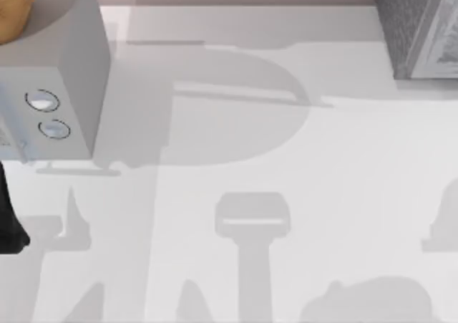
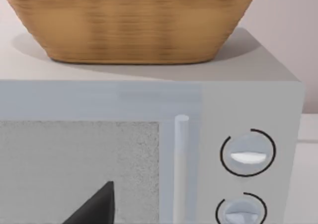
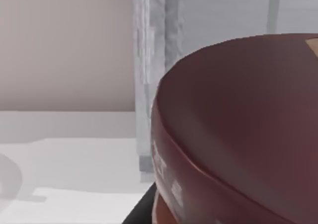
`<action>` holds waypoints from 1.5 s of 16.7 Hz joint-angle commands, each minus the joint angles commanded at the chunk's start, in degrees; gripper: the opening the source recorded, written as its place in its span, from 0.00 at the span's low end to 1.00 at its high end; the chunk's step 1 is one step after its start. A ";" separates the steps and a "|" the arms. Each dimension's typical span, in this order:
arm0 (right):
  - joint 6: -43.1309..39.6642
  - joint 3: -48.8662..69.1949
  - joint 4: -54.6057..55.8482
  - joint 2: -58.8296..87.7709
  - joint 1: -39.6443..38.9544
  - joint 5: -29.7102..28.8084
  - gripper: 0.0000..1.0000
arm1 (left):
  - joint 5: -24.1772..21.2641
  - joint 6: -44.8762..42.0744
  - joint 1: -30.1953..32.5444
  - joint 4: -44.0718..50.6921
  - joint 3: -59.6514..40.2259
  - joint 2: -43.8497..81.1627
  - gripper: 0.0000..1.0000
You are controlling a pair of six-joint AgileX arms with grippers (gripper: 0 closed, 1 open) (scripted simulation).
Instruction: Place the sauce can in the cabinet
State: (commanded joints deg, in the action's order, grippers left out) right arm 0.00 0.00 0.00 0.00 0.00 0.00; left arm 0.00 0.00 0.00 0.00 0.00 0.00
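Observation:
The sauce can (image 3: 238,134) sits very close in the right wrist view, showing its dark maroon top and rim. My right gripper is shut on it, and one dark finger (image 3: 140,212) lies against its side. Just behind the can stands the cabinet (image 3: 159,60), a grey speckled box with a paler moulded face, which the top view places at the table's far right corner (image 1: 415,29). My left arm (image 1: 11,215) is at the table's left edge. A dark part of my left gripper (image 2: 94,209) hangs in front of the knobbed box.
A smooth pale box (image 1: 71,87) with two round knobs (image 1: 43,101) stands at the far left, a woven basket (image 2: 134,20) on top of it. The white table (image 1: 236,158) spreads between this box and the cabinet, crossed by shadows.

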 joint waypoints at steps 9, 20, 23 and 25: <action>0.73 9.03 -2.88 7.98 -1.83 -0.49 0.00 | 0.00 0.00 0.00 0.00 0.00 0.00 1.00; 1.68 65.96 -18.85 49.32 -6.93 -7.31 0.00 | 0.00 0.00 0.00 0.00 0.00 0.00 1.00; 1.48 82.35 -23.12 60.50 -8.38 -9.12 0.00 | 0.00 0.00 0.00 0.00 0.00 0.00 1.00; 1.31 91.67 -25.52 66.78 -9.29 -10.04 0.00 | 0.00 0.00 0.00 0.00 0.00 0.00 1.00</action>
State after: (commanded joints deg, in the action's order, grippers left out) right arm 1.31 91.67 -25.52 66.79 -9.29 -10.04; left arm 0.00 0.00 0.00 0.00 0.00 0.00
